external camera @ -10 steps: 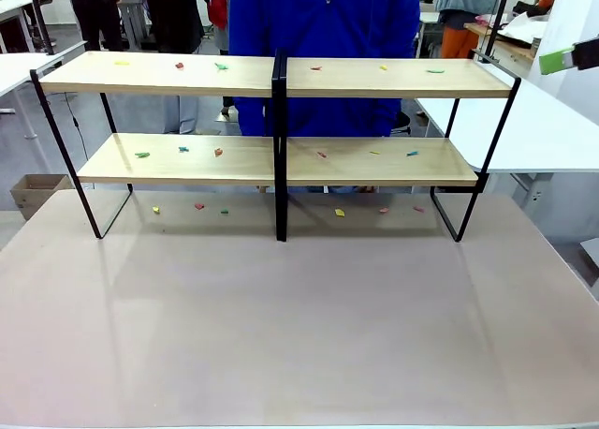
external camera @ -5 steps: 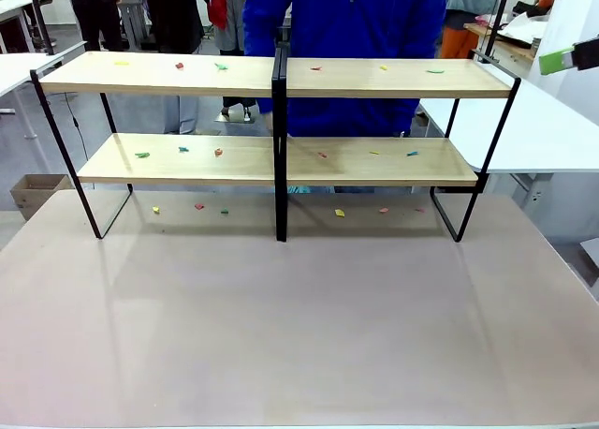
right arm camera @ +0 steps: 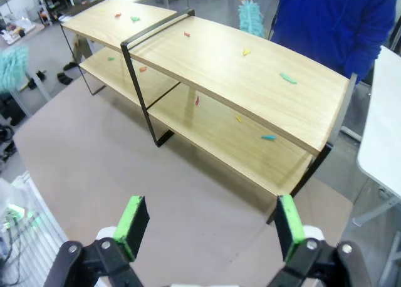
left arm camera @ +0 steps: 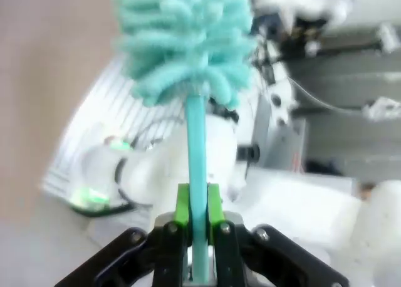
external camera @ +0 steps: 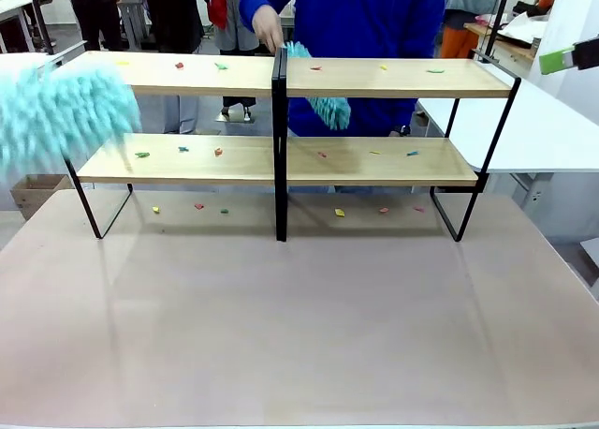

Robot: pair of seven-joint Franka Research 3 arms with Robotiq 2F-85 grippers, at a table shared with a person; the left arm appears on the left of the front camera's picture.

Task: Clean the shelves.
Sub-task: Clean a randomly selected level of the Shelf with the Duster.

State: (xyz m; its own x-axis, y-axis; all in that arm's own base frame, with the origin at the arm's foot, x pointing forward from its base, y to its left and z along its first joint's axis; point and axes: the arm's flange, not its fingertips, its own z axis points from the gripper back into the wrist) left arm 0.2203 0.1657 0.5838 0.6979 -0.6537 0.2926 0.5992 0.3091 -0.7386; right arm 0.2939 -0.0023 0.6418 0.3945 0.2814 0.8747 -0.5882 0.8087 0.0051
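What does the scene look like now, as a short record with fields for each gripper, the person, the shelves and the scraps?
left gripper: shut on the handle of a teal duster; fluffy head blurred at the left end of the shelves
right gripper: open, holding nothing, facing the shelves
person: behind the shelves; a hand holds a second duster by the centre post
scraps: small coloured bits on the top board, the lower board and the table beneath

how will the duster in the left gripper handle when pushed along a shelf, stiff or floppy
The duster head is fluffy, so it probably squashes against the shelves. Its thin handle, clamped in the left gripper, may flex slightly.
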